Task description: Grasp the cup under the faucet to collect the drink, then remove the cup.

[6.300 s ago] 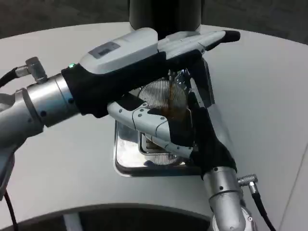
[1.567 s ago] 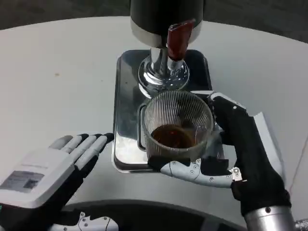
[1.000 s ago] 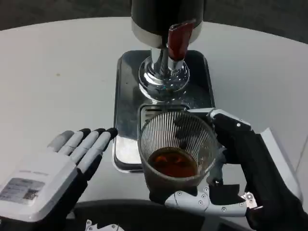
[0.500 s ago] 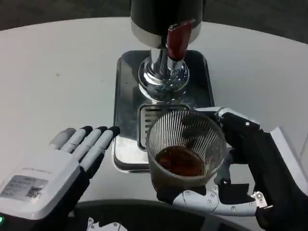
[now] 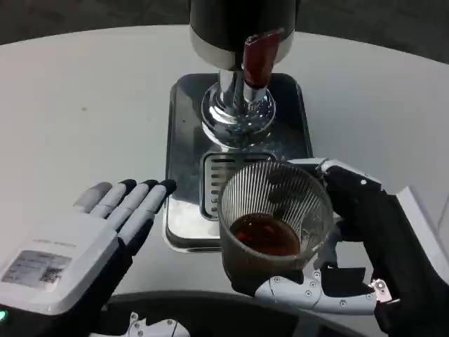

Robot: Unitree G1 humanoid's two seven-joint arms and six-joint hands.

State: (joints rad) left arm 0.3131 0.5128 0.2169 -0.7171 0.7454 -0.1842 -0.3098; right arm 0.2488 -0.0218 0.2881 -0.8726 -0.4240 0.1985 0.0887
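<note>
While the right hand (image 5: pixel 372 260) grips the ribbed cup (image 5: pixel 275 221) of drink over the steel tray (image 5: pixel 184 175), clear of the faucet (image 5: pixel 245 98), the left hand (image 5: pixel 77 253) hovers flat, fingers extended, holding nothing.

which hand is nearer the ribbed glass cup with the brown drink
Right. The right hand grips the ribbed glass cup from its right side; the left hand hovers flat, apart, to the cup's left.

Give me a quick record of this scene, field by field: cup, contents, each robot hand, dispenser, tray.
cup: ribbed clear glass, upright, at the tray's near edge
contents: brown drink, low in the cup
right robot hand: grips the cup
left robot hand: flat, fingers straight, holds nothing
dispenser: red lever, chrome base, behind the cup
tray: steel, with a slotted drain
</note>
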